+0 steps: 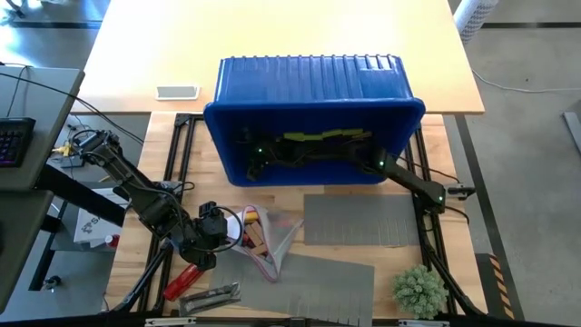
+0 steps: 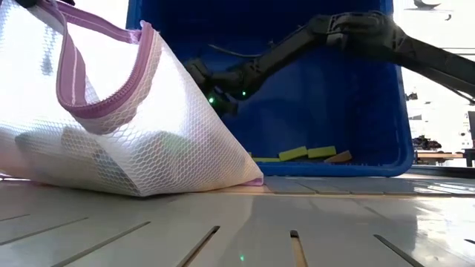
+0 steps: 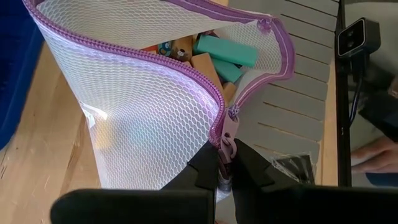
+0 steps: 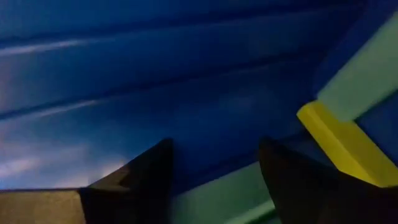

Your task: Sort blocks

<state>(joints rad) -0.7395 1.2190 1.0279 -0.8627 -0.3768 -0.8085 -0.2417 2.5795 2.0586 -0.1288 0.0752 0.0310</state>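
Left gripper (image 3: 225, 167), at the table's 8 o'clock, pinches the mesh pouch (image 3: 149, 118) by its zipper pull (image 3: 227, 148); right gripper (image 4: 214, 171) gapes wide, empty, inside the blue bin (image 1: 313, 123) at 12 o'clock, near yellow blocks (image 4: 342, 146).

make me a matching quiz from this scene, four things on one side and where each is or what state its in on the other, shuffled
Things:
1. left gripper
2. right gripper
3. mesh pouch
4. artificial plant

Places or states:
A. open, inside the blue bin
B. on the table's front right corner
C. shut on the purple zipper pull
D. unzipped, with teal blocks and tan blocks inside

Pairs: 1-C, 2-A, 3-D, 4-B
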